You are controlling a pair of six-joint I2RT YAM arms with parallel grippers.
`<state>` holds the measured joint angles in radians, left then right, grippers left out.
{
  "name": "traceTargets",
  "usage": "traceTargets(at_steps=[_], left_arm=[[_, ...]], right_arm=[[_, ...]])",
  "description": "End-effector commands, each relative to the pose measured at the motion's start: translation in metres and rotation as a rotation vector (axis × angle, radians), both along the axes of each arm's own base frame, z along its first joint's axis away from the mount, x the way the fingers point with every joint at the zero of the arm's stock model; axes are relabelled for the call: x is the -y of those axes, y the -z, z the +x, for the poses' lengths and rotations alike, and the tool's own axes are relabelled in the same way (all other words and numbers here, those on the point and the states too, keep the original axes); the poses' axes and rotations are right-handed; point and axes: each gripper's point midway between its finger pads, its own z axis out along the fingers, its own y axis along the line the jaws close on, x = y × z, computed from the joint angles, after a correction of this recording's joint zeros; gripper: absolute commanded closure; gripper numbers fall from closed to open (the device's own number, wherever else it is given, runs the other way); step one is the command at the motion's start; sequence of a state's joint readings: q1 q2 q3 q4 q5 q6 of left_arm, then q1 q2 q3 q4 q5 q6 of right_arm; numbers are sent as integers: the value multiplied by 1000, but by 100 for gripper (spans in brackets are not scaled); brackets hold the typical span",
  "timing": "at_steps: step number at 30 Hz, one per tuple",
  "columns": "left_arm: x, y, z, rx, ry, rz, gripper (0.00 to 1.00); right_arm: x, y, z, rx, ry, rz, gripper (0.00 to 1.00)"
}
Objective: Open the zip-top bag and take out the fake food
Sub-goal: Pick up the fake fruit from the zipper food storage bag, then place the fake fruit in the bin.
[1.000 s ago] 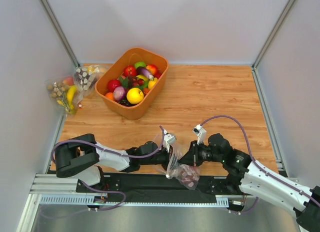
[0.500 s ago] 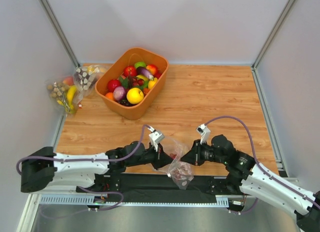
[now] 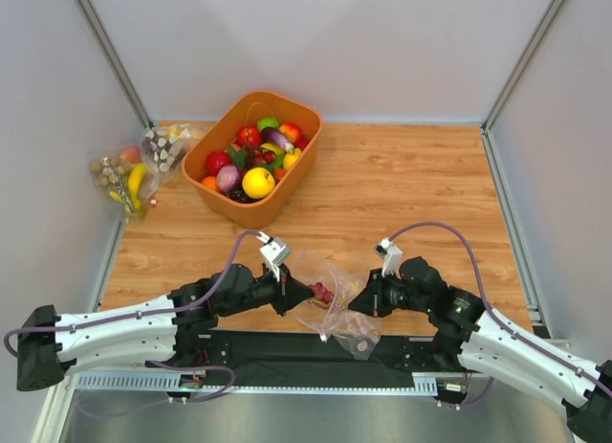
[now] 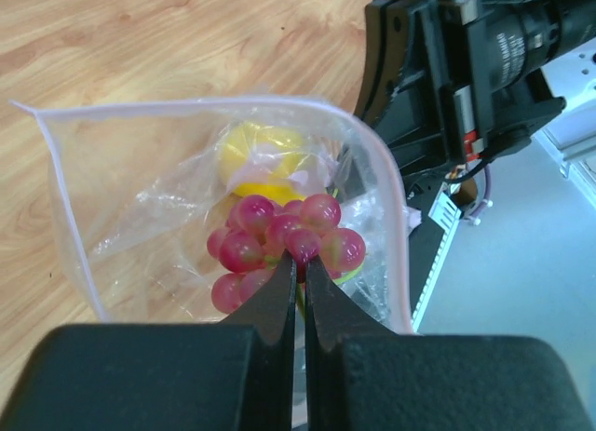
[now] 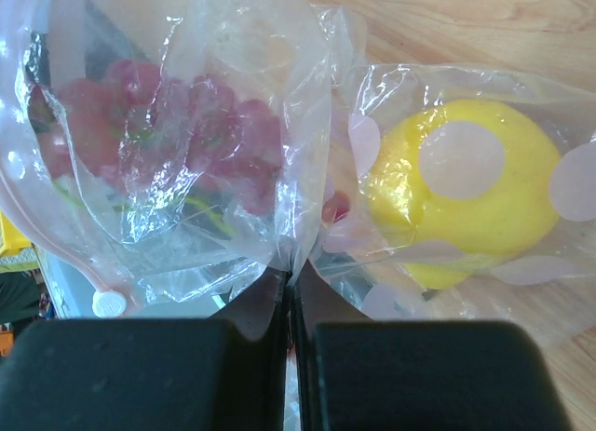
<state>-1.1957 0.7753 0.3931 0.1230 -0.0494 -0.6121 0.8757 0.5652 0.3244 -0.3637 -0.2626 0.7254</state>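
Observation:
The clear zip-top bag (image 3: 337, 309) hangs between my two grippers at the table's near edge. My left gripper (image 3: 308, 292) is shut on the stem of a bunch of red fake grapes (image 4: 284, 245) at the bag's open mouth (image 4: 214, 103). A yellow fake fruit (image 4: 264, 159) lies deeper in the bag. My right gripper (image 3: 356, 301) is shut on a fold of the bag's plastic (image 5: 233, 124). The right wrist view shows the grapes (image 5: 158, 124) and the yellow fruit (image 5: 466, 194) through the plastic, above my right gripper (image 5: 291, 277).
An orange bin (image 3: 251, 215) full of fake fruit stands at the back left. Other clear bags with a banana and nuts (image 3: 134, 170) lie against the left wall. A black mat (image 3: 287, 352) runs along the near edge under the bag. White walls enclose the table.
My left gripper has drawn back to the left with the grapes, and its arm has swung out to the left. The bag has stretched wider. The right gripper has barely moved.

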Motion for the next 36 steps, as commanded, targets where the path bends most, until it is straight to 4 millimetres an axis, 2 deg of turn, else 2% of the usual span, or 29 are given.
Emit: traceTargets(at_steps=[1,8,9,11,12,13,14,16,17,19,20,22,23,24,25,26,27,28,29,31,32,36], left_arm=[[1,-46,0,58,29,-45,100],[-32,-92,2,127,-14,-9,100],[-38,-109,3,145,-27,-33,100],[-51,-111,6,159,-56,15,100],[-57,-127,7,181,-69,-3,100],[-65,-127,11,199,-92,30,100],[-71,-143,15,227,-116,21,100],[-82,-152,25,283,-154,76,100],[-85,-169,34,305,-187,81,100],[-85,-177,44,328,-190,128,100],[-90,-183,57,346,-221,153,100],[-80,-200,71,344,-196,162,100],[-88,-205,91,348,-249,182,100],[-82,-215,104,343,-246,181,100],[-96,-221,127,337,-315,191,100],[-99,-226,140,329,-334,192,100],[-94,-235,159,313,-333,176,100],[-99,-238,176,299,-370,176,100],[-110,-243,209,284,-440,193,100],[-126,-245,244,269,-529,221,100],[-126,-248,268,264,-560,236,100],[-145,-250,326,262,-706,285,100]], right_arm=[[0,-7,5,23,9,-4,100],[2,-3,9,27,35,-15,100],[2,-2,9,24,37,-18,100],[2,-2,10,25,39,-15,100],[1,-2,9,26,38,-14,100],[1,-3,9,26,37,-12,100],[1,-3,9,24,39,-14,100],[1,-5,10,29,37,-10,100],[1,-5,10,31,35,-9,100],[1,-5,10,34,35,-12,100],[0,-6,11,37,34,-10,100],[1,-5,11,36,35,-12,100],[1,-5,10,35,35,-10,100],[0,-5,10,38,33,-9,100],[1,-6,10,37,34,-7,100],[1,-6,10,37,34,-7,100],[0,-7,9,39,30,-1,100],[0,-7,9,40,26,1,100],[0,-7,8,40,23,1,100],[1,-7,8,41,21,3,100],[1,-8,7,43,19,4,100],[0,-7,4,36,6,13,100]])
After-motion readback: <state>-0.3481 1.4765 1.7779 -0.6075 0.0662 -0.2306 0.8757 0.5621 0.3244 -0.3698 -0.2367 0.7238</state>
